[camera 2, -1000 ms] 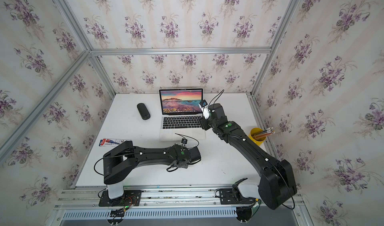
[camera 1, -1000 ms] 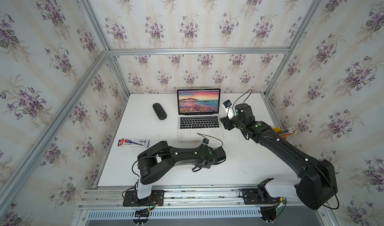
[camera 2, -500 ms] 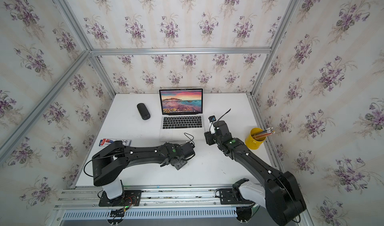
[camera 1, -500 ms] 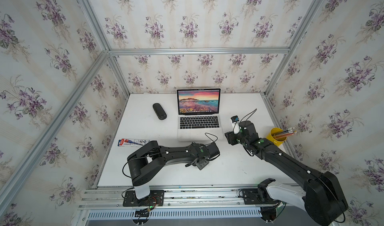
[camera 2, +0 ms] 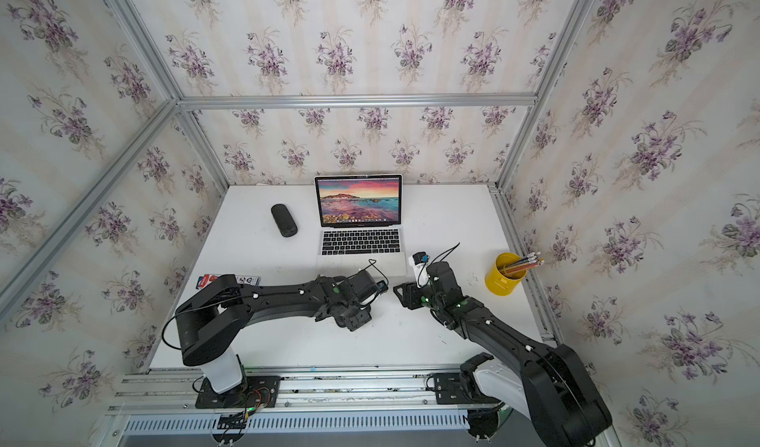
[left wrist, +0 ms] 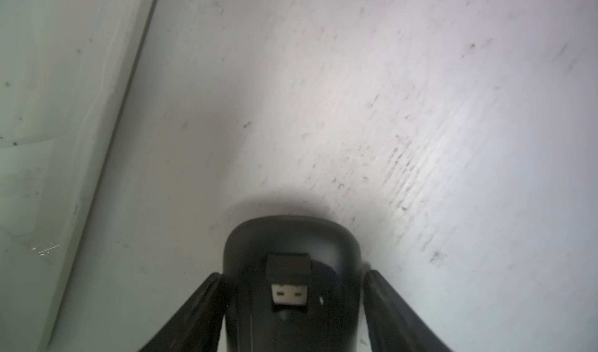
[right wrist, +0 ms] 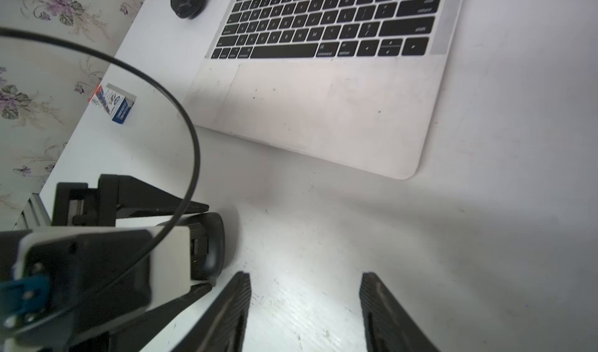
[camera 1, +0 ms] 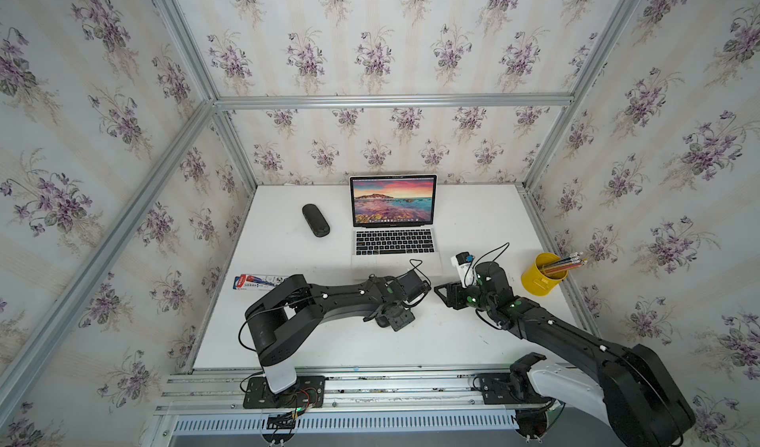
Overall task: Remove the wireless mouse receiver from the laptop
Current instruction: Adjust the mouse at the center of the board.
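- The laptop (camera 1: 394, 235) stands open at the back middle of the white worktop (camera 1: 452, 344), its screen showing a pink-orange sea view.
- In my left wrist view, the receiver (left wrist: 289, 280) is out of the laptop. It lies in a recess on the upward face of the black mouse (left wrist: 291, 246), with its pale plug end pointing toward the camera.
- The mouse rests on the worktop in front of the laptop, on the robot's side of it.
- My left hand (left wrist: 291, 274) is low over the mouse, with one of its fingers (left wrist: 200, 311) just beside each flank. I cannot tell whether they press the mouse or stand just clear of it.
- In both top views the left hand (camera 1: 392, 321) hides most of the mouse.
- My right hand (right wrist: 305, 274) is released and empty, its two fingers spread over bare worktop. It sits near the laptop's front corner and points toward the left hand.
- The right wrist view shows the mouse (right wrist: 212, 246) and left hand just beside the right hand.
- A black case (camera 1: 315, 220) lies beside the laptop.
- A yellow cup (camera 1: 536, 278) of pencils stands near the right arm.
- A flat pack (camera 1: 257, 281) lies near the left arm.
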### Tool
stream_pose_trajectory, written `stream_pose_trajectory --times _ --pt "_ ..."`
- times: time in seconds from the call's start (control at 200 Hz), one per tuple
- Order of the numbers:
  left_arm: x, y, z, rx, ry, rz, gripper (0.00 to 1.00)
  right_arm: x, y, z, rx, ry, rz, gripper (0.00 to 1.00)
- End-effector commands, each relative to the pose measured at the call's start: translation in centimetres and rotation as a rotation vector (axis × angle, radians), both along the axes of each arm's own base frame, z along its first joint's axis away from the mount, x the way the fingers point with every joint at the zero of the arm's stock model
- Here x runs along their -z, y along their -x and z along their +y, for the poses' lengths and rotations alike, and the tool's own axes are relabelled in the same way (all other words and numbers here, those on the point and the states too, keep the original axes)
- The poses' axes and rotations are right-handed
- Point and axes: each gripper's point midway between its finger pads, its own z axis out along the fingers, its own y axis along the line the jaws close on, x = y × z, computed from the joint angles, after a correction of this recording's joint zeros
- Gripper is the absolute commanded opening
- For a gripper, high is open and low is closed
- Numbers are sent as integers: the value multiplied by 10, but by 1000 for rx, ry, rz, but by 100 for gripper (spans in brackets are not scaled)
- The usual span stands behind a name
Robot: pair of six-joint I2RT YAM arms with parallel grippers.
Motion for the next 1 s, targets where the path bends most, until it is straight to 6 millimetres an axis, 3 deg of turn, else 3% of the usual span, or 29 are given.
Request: stream_pose_trajectory --times 0.0,0.44,0.684,0.994 --pt "11 11 19 23 -90 46 71 -2 5 13 -52 -68 21 56" --pt "-5 15 35 -23 -99 41 77 12 12 16 -94 -75 42 56" --pt "2 10 34 -20 -108 67 77 12 15 25 -126 -130 65 55" --pt "5 9 32 -10 -69 79 74 11 23 44 -226 -226 115 27"
